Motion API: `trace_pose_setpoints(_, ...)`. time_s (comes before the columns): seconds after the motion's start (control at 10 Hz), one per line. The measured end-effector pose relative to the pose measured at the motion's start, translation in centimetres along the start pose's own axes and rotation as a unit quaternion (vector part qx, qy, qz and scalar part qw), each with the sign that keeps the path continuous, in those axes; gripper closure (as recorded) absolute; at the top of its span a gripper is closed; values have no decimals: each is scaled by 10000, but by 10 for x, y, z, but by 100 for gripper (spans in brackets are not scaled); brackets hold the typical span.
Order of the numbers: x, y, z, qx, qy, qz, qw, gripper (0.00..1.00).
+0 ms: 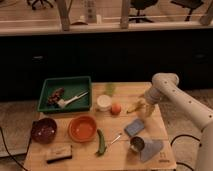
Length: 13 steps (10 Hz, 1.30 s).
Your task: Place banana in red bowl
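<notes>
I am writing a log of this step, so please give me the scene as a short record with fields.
gripper: low over the table, right side, next to the banana
banana: on the table, right of the orange fruit, not in any bowl
orange-red bowl: front middle, empty
dark bowl: left of the orange-red bowl
green tray: back left, things inside

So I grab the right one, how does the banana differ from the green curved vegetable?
The banana is yellow; the vegetable is green. The banana lies at the right of the table, beside the orange fruit, with the tool right next to it; the vegetable lies near the front, beside the red bowl, away from the tool. The banana runs across; the vegetable runs front to back. Both are curved and lie on the table.
</notes>
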Motion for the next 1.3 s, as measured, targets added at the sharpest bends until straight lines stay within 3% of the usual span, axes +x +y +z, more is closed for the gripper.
trace_pose_setpoints(1.3,6,-1,9,-124,-135,-160,9997,20)
